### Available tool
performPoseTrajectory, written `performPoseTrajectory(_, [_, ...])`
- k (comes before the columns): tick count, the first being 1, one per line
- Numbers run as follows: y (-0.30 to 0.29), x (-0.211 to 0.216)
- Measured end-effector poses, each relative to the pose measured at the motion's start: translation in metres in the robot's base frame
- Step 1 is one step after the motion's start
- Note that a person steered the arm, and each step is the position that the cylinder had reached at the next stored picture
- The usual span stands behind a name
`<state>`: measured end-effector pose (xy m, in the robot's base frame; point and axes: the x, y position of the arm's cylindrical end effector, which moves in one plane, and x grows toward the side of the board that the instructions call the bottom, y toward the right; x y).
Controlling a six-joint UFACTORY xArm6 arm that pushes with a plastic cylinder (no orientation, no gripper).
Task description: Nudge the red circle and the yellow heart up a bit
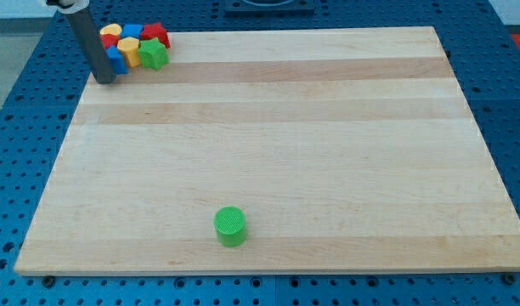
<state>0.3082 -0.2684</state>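
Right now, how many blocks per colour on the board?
red blocks: 2
yellow blocks: 2
blue blocks: 2
green blocks: 2, one of them alone near the view's bottom
Total: 8
my tip sits just left of and below the cluster.

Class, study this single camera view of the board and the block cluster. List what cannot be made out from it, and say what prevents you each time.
1. In the camera view, the cluster at the board's top left is too small and tightly packed to separate shapes; the red circle cannot be picked out.
2. The rod covers part of the blue block beside my tip.
3. The rod's upper end is cut off by the view's top edge.
4. The green cylinder stands clear.
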Motion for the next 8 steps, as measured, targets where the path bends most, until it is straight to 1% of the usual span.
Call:
performPoseTrajectory(1, [0.0,0.015])
performPoseTrajectory(2, [-0.033,0.057])
performPoseTrajectory(4, [-0.036,0.054])
performPoseTrajectory(5, [-0.036,0.041])
performPoseTrajectory(6, [-0.003,0.036])
performPoseTrajectory(7, [0.088,0.036])
performPoseTrajectory(8, [0.164,0.031])
